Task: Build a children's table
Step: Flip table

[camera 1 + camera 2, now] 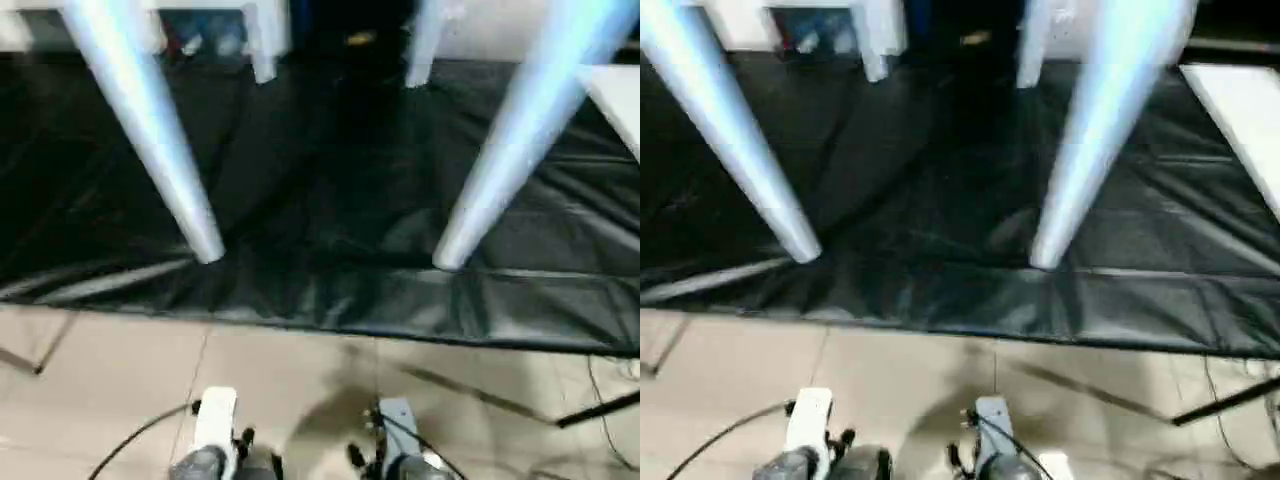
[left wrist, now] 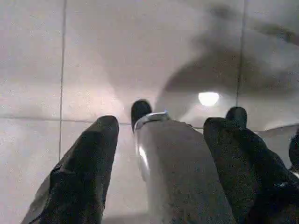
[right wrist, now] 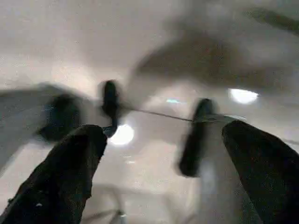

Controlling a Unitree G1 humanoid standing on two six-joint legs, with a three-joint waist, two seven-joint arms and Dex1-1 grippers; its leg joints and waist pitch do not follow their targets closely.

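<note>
The children's table stands upright on the black-covered work surface (image 1: 330, 190). Its near left leg (image 1: 150, 130) and near right leg (image 1: 520, 140) slant down to the cover, and two far legs (image 1: 262, 45) (image 1: 422, 45) stand behind; the top is out of view above. My left arm (image 1: 214, 425) and right arm (image 1: 400, 438) hang low over the tiled floor, in front of the surface and apart from the table. The left gripper (image 2: 163, 122) is open, with a grey part of the robot beyond its fingers. The right gripper (image 3: 166, 128) is open wide and holds nothing.
The front edge of the black cover (image 1: 320, 320) runs across above the beige tiled floor (image 1: 300, 370). A white flat panel (image 1: 618, 100) lies at the right on the cover. A cable (image 1: 130, 438) and a dark stand leg (image 1: 595, 408) lie on the floor.
</note>
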